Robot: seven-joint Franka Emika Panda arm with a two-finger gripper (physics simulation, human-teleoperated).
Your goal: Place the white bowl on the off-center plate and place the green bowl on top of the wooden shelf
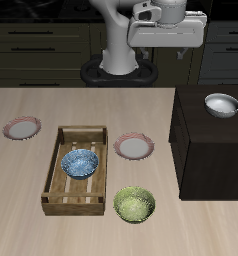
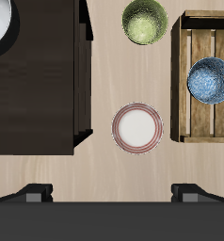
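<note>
End effector (image 1: pixel 169 40) hangs high at the far side of the tabletop (image 1: pixel 21 200), empty; wrist view shows the fingertips (image 2: pixel 34 195) spread wide, released. White bowl (image 1: pixel 221 105), glossy and smooth, sits on the dark, flat-topped wooden shelf (image 1: pixel 206 150), so it needs lifting down. Off-center plate (image 1: pixel 134 147), flat with a pink rim, lies bare at the far left, beyond the slatted tray (image 1: pixel 61 180). Green bowl (image 1: pixel 134 204), mottled and speckled, rests near the front edge. Blue bowl (image 1: pixel 79 163) sits inside the tray.
</note>
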